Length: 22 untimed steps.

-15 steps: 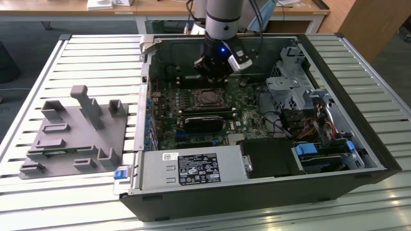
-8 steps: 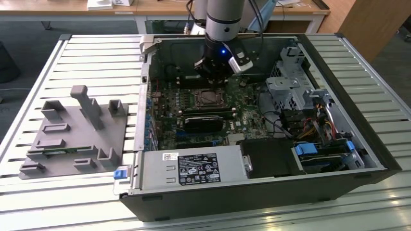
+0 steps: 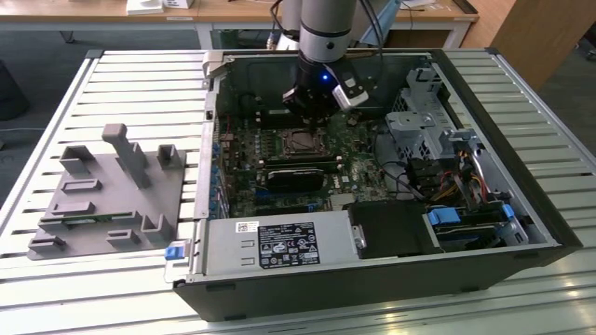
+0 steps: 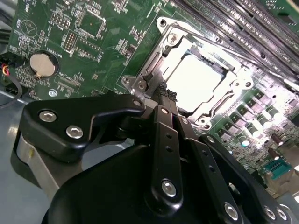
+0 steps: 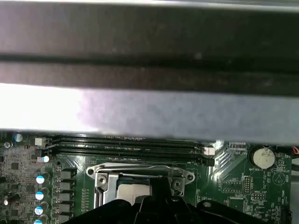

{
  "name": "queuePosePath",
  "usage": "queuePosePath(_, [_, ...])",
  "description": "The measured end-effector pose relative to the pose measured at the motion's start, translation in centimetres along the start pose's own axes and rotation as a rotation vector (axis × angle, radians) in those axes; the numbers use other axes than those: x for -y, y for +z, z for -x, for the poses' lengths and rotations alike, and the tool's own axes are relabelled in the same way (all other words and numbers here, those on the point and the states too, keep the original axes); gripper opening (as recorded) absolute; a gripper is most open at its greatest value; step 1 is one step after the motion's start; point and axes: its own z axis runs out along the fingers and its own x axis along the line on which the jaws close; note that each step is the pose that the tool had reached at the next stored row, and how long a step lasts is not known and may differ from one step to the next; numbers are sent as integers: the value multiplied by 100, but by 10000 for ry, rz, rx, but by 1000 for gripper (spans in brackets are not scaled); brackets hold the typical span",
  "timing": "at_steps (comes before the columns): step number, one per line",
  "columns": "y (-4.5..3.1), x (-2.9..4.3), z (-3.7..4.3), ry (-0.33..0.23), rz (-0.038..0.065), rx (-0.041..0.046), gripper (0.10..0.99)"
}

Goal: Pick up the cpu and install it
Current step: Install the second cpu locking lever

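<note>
Cpu lay in the motherboard's socket; my gripper hung pressed together, empty, at its edge; I judged slow, level motion safest

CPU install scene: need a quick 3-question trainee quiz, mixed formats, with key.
1. True or false: the cpu lies in the socket on the motherboard.
2. The gripper is nearest: A) the coin cell battery B) the socket C) the grey fixture tray.
3. Fill in: in the exterior view, the fixture tray sits on the view's ____ of the computer case.

Key: 1 true; 2 B; 3 left.
</note>
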Motion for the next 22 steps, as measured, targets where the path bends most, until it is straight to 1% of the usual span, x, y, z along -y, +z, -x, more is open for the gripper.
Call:
queuePosePath(4, [-4, 13, 2, 1, -1, -8, 106])
queuePosePath(7, [-42, 14, 2, 5, 3, -7, 106])
queuePosePath(9, [-92, 13, 1, 8, 8, -9, 106])
queuePosePath(14, [-282, 9, -1, 9, 9, -31, 106])
queuePosePath(16, [-338, 8, -1, 11, 8, -42, 106])
queuePosePath(18, [-352, 17, -1, 10, 10, -47, 106])
queuePosePath(22, [-354, 62, -3, 12, 9, -49, 106])
